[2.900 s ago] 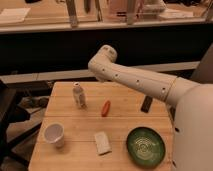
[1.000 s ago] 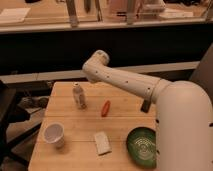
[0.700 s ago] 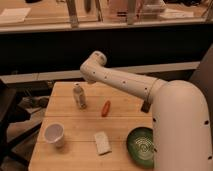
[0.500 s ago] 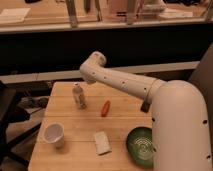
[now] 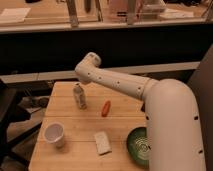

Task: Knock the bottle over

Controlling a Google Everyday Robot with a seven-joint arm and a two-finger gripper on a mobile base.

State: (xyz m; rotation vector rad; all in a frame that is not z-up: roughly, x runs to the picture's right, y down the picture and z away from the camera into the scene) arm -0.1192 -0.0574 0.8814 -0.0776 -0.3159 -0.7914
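Pale wood slats made up the bench (image 5: pixel 120 125), with a dark counter front behind it. On its far left part the bottle (image 5: pixel 79 96) stood upright, apart from the orange-red carrot-like object (image 5: pixel 106 108) to its right. Nearer the camera sat a white cup (image 5: pixel 54 135), a white packet (image 5: pixel 103 142) and a green bowl (image 5: pixel 139 146). A white arm (image 5: pixel 120 82) reached in from the right; its pincer (image 5: pixel 81 81), largely hidden under the arm's end, hung closed just above the bottle's cap, gripping nothing.

A wooden tabletop (image 5: pixel 125 122) carries a white paper cup (image 5: pixel 54 134), orange-red carrot-like object (image 5: pixel 105 108), flat white block (image 5: pixel 103 142) and green bowl (image 5: pixel 139 146)
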